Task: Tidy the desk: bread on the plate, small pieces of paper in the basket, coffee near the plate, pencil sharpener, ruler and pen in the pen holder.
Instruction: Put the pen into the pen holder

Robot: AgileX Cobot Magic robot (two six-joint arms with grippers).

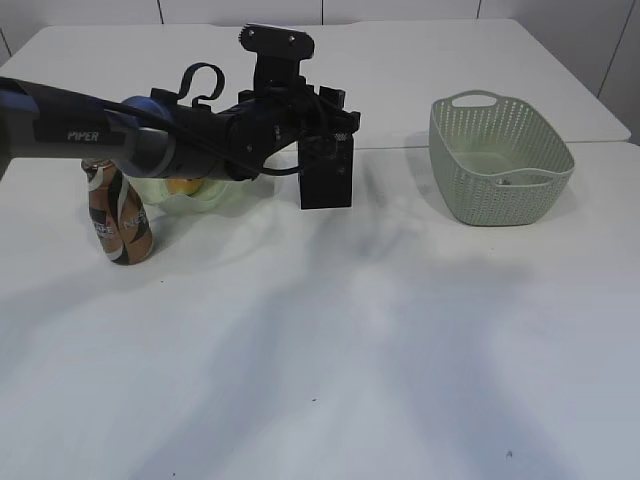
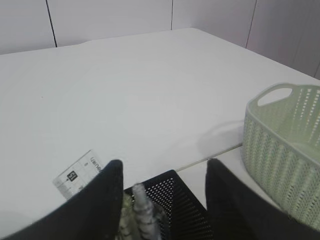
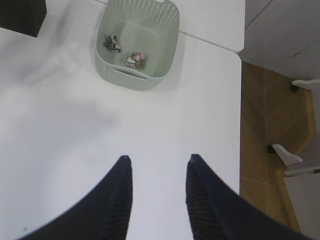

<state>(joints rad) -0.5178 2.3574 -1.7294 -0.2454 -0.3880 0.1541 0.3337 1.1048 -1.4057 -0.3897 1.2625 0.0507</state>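
I am watching the left gripper (image 2: 162, 200) hanging right above the black mesh pen holder (image 1: 326, 170), its two dark fingers (image 2: 100, 205) standing spread with nothing pinched between them. Just below that gap, a grey patterned pen-like item (image 2: 142, 210) is poking up out of the holder's open top, and a clear printed ruler (image 2: 80, 175) is showing beyond the left finger; I cannot tell whether it is sitting inside the holder or behind it. The pale green perforated plastic basket (image 2: 280, 150) is standing off to the gripper's right, apart from the holder. Behind the left arm, a translucent green plate (image 1: 195, 192) holding something yellowish is sitting beside a brown coffee bottle (image 1: 118, 218). The right gripper (image 3: 157, 167) is hovering high over bare white table (image 3: 75, 125), fingers parted and empty, with the basket well ahead of it containing small crumpled paper pieces (image 3: 134, 59).
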